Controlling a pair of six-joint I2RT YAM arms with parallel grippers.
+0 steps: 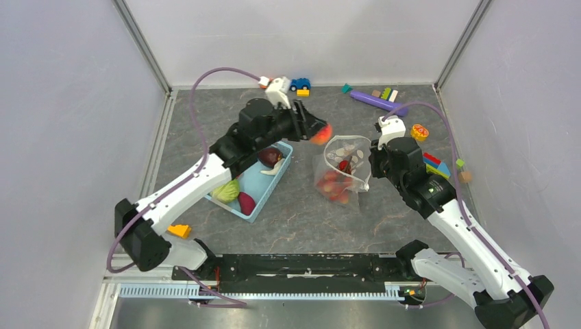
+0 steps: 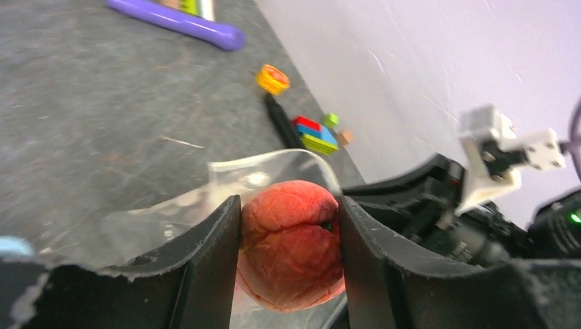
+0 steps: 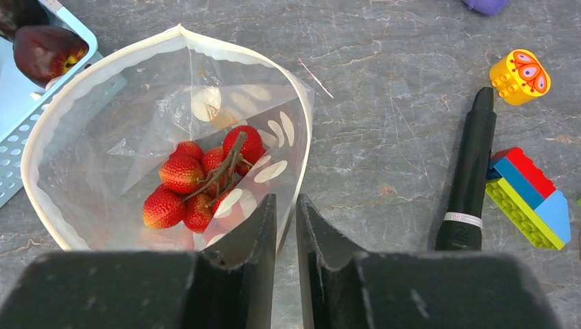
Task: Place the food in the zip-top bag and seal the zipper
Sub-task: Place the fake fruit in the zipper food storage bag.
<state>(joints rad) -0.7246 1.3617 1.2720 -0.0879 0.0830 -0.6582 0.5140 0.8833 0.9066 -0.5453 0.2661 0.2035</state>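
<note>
While our right gripper (image 3: 286, 205) pinches the near rim of the zip-top bag (image 3: 82, 137), jaws almost together with only thin plastic between them, the mouth stands up and gapes toward the upper left of the right wrist view. We hold it so because a flat bag would give no opening to drop into. A cluster of red berries (image 3: 202, 185) already lies at its bottom. The zipper (image 3: 109, 68) is the pale strip round the open mouth, unsealed.

Our left gripper (image 2: 289, 212) clamps a round red-orange fruit (image 2: 291, 264) between both pads. In the top view it hangs just left of the bag's mouth, near the frame's centre. Lower left of it, the light blue basket (image 1: 259, 184) holds a dark maroon piece (image 1: 270, 156), a green one (image 1: 227, 190) and a magenta one (image 1: 246, 203), so we judge the filling partway done and sealing not begun. The next move calls for carrying the fruit over the rim before letting go, lest it knock the edge and pull the bag free.
</note>
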